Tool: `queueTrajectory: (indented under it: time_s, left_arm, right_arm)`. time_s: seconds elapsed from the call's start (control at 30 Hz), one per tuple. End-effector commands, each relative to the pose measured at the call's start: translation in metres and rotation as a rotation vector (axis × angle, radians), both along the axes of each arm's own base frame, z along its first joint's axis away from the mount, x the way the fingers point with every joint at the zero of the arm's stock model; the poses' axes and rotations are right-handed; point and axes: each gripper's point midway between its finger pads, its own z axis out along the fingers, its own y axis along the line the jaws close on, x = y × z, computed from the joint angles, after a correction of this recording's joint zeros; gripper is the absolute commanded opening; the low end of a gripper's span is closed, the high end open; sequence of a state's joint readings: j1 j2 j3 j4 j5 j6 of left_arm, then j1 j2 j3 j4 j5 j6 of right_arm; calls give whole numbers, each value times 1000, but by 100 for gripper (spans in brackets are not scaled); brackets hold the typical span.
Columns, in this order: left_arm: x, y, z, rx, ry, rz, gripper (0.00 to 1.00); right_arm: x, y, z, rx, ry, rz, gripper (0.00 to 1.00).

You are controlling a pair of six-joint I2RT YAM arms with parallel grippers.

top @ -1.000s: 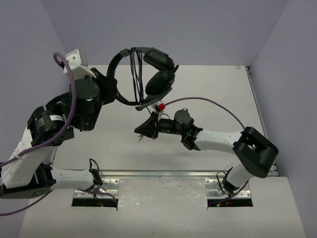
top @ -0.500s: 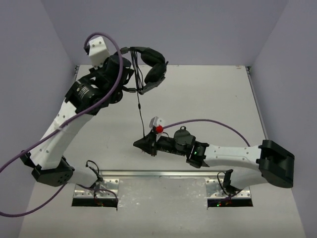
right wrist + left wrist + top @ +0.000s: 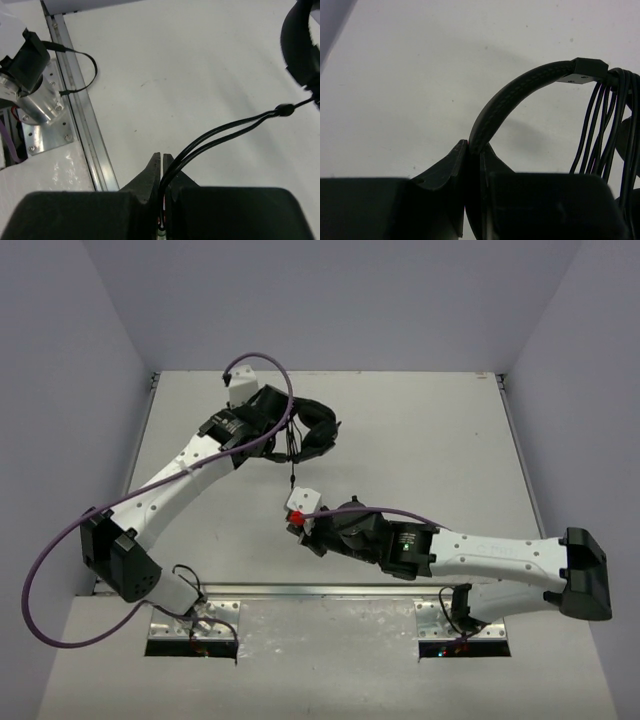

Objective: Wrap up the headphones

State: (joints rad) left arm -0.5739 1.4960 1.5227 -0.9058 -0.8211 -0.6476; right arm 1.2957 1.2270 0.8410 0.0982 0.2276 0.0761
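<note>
The black headphones (image 3: 320,430) hang low over the table at the back middle, with several cable loops (image 3: 605,125) wound round the headband (image 3: 520,95). My left gripper (image 3: 282,432) (image 3: 473,146) is shut on the headband. A short length of cable (image 3: 291,472) runs from the headphones towards me to my right gripper (image 3: 298,525). In the right wrist view that gripper (image 3: 161,158) is shut on two strands of the cable (image 3: 225,132), and one earcup (image 3: 300,40) shows at the top right.
A metal rail (image 3: 320,591) (image 3: 80,105) runs along the table's near edge, with the left arm's base mount (image 3: 35,95) beside it. A purple arm cable (image 3: 275,365) arcs over the left wrist, another (image 3: 370,510) over the right. Grey walls close in the white table (image 3: 440,430).
My left arm has stretched forward and come down, bringing the headphones from high up to low over the table. The right arm has flattened out, and the cable between the grippers is shorter.
</note>
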Motion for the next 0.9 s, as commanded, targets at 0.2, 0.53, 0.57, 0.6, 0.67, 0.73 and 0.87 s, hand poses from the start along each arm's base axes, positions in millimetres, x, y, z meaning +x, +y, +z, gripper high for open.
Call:
queueTrajectory:
  time_s: [0.2, 0.53, 0.57, 0.6, 0.67, 0.73, 0.87]
  left_arm:
    - [-16, -61, 3, -249, -228, -144, 0]
    - [-46, -128, -66, -332, -156, -625, 0]
    - [-50, -126, -74, -326, -141, -636, 0]
    - [-52, -126, -73, -326, -145, -650, 0]
    - [-60, -128, -78, -332, -120, -684, 0]
    - [-73, -136, -80, -357, -94, -769, 0]
    - [-92, -138, -77, -400, -64, -831, 0]
  right_arm:
    - [27, -12, 32, -256, -112, 129, 1]
    - [87, -66, 54, -419, -202, 14, 1]
    - [91, -71, 55, -430, -214, -8, 1]
    - [93, -74, 55, -445, -233, -12, 1]
    - [101, -79, 60, -457, -268, -48, 1]
    - [117, -86, 63, -488, -330, -117, 1]
    - [150, -100, 60, -546, -354, -223, 1]
